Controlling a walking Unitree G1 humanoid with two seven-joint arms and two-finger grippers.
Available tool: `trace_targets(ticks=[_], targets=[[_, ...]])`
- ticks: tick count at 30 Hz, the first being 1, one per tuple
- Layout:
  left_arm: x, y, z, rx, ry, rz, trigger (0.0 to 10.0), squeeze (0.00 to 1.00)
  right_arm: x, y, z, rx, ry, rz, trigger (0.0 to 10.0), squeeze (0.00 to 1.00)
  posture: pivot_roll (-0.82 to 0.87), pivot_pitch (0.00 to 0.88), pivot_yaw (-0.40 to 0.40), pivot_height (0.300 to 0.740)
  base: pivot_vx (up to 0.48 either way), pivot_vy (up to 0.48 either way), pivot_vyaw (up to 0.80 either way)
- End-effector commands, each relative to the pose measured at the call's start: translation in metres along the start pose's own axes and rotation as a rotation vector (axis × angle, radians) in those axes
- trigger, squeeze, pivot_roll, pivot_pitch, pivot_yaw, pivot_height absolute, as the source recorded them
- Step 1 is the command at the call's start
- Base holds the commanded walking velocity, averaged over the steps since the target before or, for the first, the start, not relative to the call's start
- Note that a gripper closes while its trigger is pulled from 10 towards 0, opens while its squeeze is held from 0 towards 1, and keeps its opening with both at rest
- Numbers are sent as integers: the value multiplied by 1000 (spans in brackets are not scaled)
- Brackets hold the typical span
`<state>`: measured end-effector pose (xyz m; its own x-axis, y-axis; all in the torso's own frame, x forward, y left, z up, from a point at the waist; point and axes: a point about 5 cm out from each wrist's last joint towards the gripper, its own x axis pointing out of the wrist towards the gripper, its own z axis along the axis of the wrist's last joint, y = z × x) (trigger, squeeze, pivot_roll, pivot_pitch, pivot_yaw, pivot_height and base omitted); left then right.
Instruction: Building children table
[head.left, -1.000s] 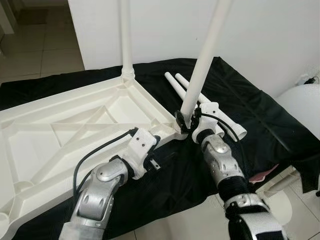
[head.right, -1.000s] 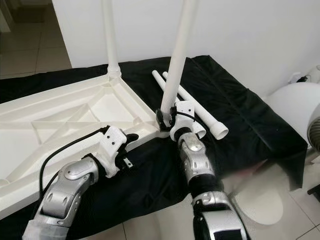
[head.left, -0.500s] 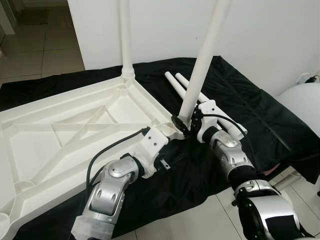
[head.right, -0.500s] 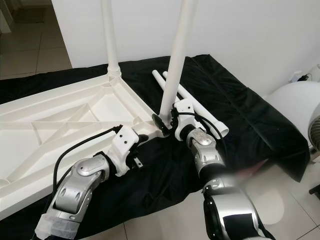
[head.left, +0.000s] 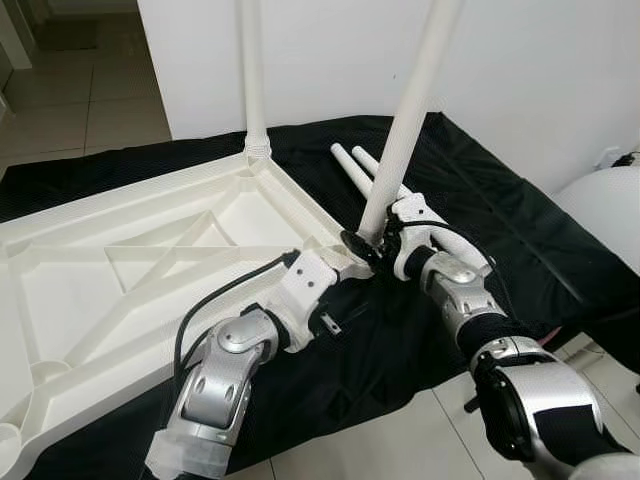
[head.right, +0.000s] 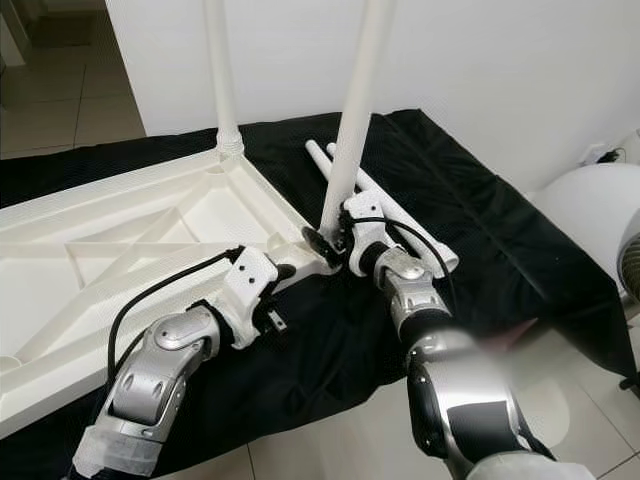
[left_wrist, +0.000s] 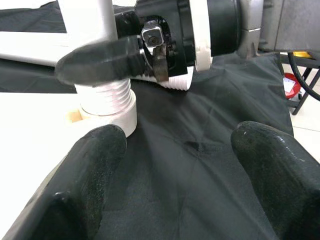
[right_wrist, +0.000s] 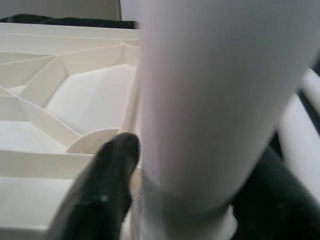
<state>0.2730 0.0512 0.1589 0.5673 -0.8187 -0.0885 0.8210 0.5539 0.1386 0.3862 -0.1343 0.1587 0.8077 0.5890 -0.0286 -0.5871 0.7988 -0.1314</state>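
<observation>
Left gripper (head.left: 345, 268) has been staying nearly still over the last second, beside the corner socket, while the right arm has been swinging round so its wrist is now pointing in at the leg from the right

Right gripper (head.left: 368, 243) is clamped on the base of the near table leg (head.left: 405, 130), one black finger (right_wrist: 107, 190) showing on each side of the white tube in the right wrist view. From that grip the leg is running up and slightly away to the right, long axis near upright but tilted, threaded foot (left_wrist: 106, 98) sitting in the near corner socket (left_wrist: 117, 117) of the upturned tabletop (head.left: 120, 250).

Left gripper is hovering just beside that same corner with fingers (left_wrist: 92, 165) spread apart, gripping nothing, black cloth (left_wrist: 190, 150) showing between them; the socket lies straight ahead of it and a bit to its own left side.

Right arm is the one on the leg, so any turning or seating looks like its job, left only bracing. Leg tilt relative to the socket is the thing to watch, likely not fully seated.

Further out: far leg (head.left: 252, 70) is standing upright in the far corner, and two spare legs (head.left: 350, 165) are lying flat on the cloth behind the grip, pointing away
</observation>
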Motion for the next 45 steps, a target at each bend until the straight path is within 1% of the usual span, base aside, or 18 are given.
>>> trace_targets(ticks=[1, 7, 8, 9, 10, 12, 15, 18, 27, 30, 32, 35, 36, 38, 40, 41, 44, 45], targets=[[-1, 10, -4, -9, 18, 213, 10000, 0, 2, 1, 2, -15, 6, 16, 0, 0, 1, 29, -18, 740, 0, 0, 0], [-3, 11, -4, -12, 19, 215, 10000, 0, -2, -5, -4, 53, 31, -19, 0, 0, 1, 31, -14, 740, 0, 0, 0], [-3, 11, -4, -13, 18, 214, 10000, 0, -2, -6, -5, 71, 33, -32, 8039, 0, 1, 31, -14, 740, 0, 0, 0], [-3, 11, -4, -13, 18, 214, 10000, 0, -2, -6, -5, 71, 33, -32, 8039, 0, 1, 31, -14, 740, 0, 0, 0], [-3, 11, -4, -14, 18, 214, 10000, 0, -3, -7, -6, 83, 34, -42, 10000, 0, 1, 31, -14, 740, 0, 0, 0], [-3, 10, -4, -14, 18, 214, 10000, 0, -3, -7, -7, 96, 32, -43, 10000, 0, -6, 35, -7, 740, 0, 0, 0], [-3, 11, -3, -13, 19, 209, 10000, 0, -4, -7, -13, 150, 50, -75, 10000, 0, -10, 37, 0, 740, 0, 0, 0], [-2, 11, -3, -13, 18, 206, 10000, 0, -4, -6, -15, 171, 51, -82, 10000, 0, -11, 38, 2, 740, 0, 0, 0], [-4, 10, -4, -11, 23, 203, 10000, 0, -1, -5, -14, 133, 56, -163, 10000, 0, -5, 42, -2, 740, 0, 0, 0], [-5, 10, -5, -13, 25, 209, 10000, 0, 7, 2, -13, 166, 54, -241, 10000, 0, -3, 46, -9, 740, 0, 0, 0], [-5, 11, -6, -16, 26, 213, 10000, 0, 10, 5, -15, 227, 68, -292, 10000, 0, -3, 45, -10, 740, 0, 0, 0], [-6, 10, -6, -18, 25, 215, 10000, 0, 12, 8, -14, 226, 62, -316, 10000, 0, -4, 46, -13, 740, 0, 0, 0], [-5, 10, -6, -18, 25, 216, 10000, 0, 15, 12, -13, 232, 52, -349, 10000, 0, -2, 45, -17, 740, 0, 0, 0], [-5, 10, -6, -18, 25, 216, 10000, 0, 15, 12, -13, 232, 52, -349, 10000, 0, -2, 45, -17, 740, 0, 0, 0], [-6, 10, -6, -22, 25, 225, 10000, 0, 20, 20, -12, 266, 42, -426, 10000, 0, -3, 45, -26, 740, 0, 0, 0], [-6, 10, -6, -22, 25, 225, 10000, 0, 20, 20, -12, 266, 42, -426, 10000, 0, -3, 45, -26, 740, 0, 0, 0], [-9, 13, -8, -32, 24, 251, 10000, 0, 22, 34, -11, 295, 9, -551, 10000, 0, 2, 42, -36, 740, 0, 0, 0], [-9, 13, -8, -32, 24, 251, 10000, 0, 22, 34, -11, 295, 9, -551, 10000, 0, 2, 42, -36, 740, 0, 0, 0]])
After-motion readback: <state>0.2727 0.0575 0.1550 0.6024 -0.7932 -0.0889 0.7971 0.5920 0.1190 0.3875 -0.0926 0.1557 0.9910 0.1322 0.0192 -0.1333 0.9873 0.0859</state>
